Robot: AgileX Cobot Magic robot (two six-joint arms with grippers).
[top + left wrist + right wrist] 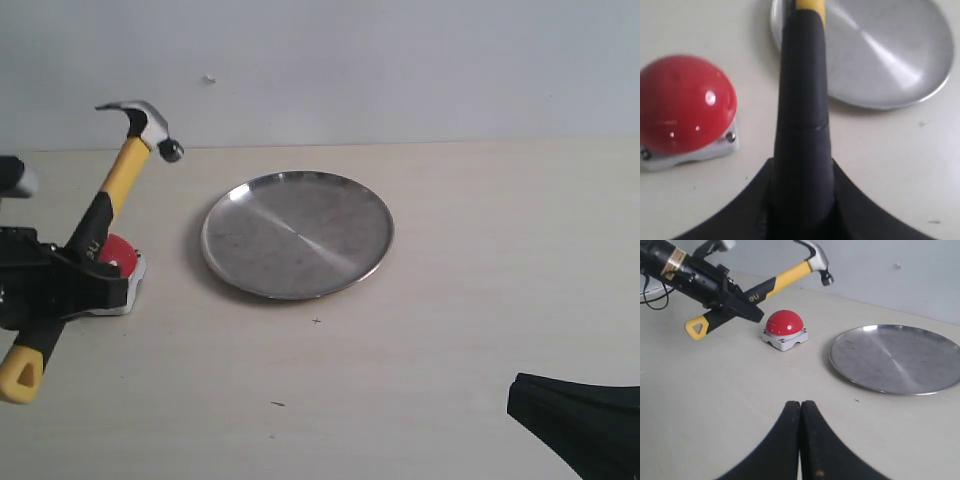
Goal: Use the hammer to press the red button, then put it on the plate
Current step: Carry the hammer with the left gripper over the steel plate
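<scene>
I count one hammer (pixel 125 175), one red button (pixel 784 321) and one plate (pixel 297 235), plus two grippers: left gripper (pixel 85 272) and right gripper (pixel 801 406).

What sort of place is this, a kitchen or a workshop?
Probably a robot test bench: a pale table against a blank wall, set with a red button and a metal plate, and a mechanical pincer gripping a hammer.

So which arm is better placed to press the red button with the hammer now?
Left. The left hand holds the hammer by its handle, raised close to the red button. The right hand is shut, empty, and on the far side of the plate from the button.
</scene>
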